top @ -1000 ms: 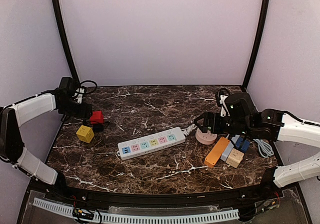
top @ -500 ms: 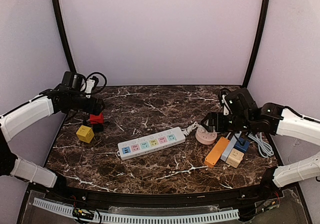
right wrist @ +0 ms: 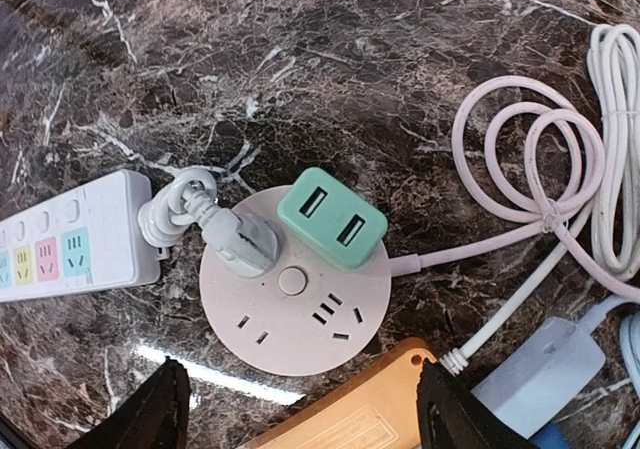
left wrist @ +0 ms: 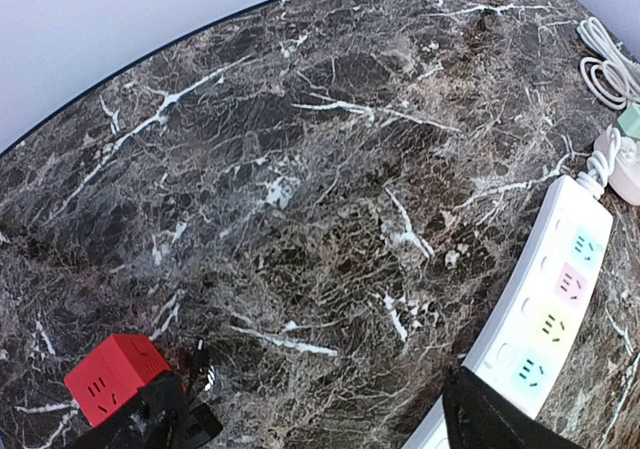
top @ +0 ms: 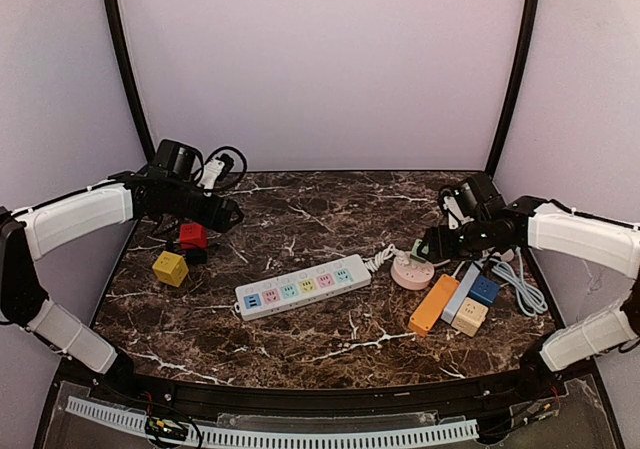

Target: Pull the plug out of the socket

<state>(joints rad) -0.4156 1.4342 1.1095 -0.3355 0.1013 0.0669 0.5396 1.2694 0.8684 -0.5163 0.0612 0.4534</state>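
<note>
Right wrist camera is showing the white plug (right wrist: 240, 241) sitting in the round pink socket (right wrist: 295, 304) beside a green adapter (right wrist: 331, 219), its coiled cord meeting the white power strip (right wrist: 60, 244), which is running off the left edge. Right gripper (right wrist: 300, 384) is hovering spread wide above the socket, grasping nothing, only fingertips showing. Left gripper (top: 226, 215) is hanging released, well apart, near the red cube socket (top: 192, 235).

White shells (top: 75, 219) w/ blk joints (top: 172, 161), blk left hand (top: 230, 215) & right hand (top: 430, 241), blk cable loop (top: 228, 157) at left wrist
</note>
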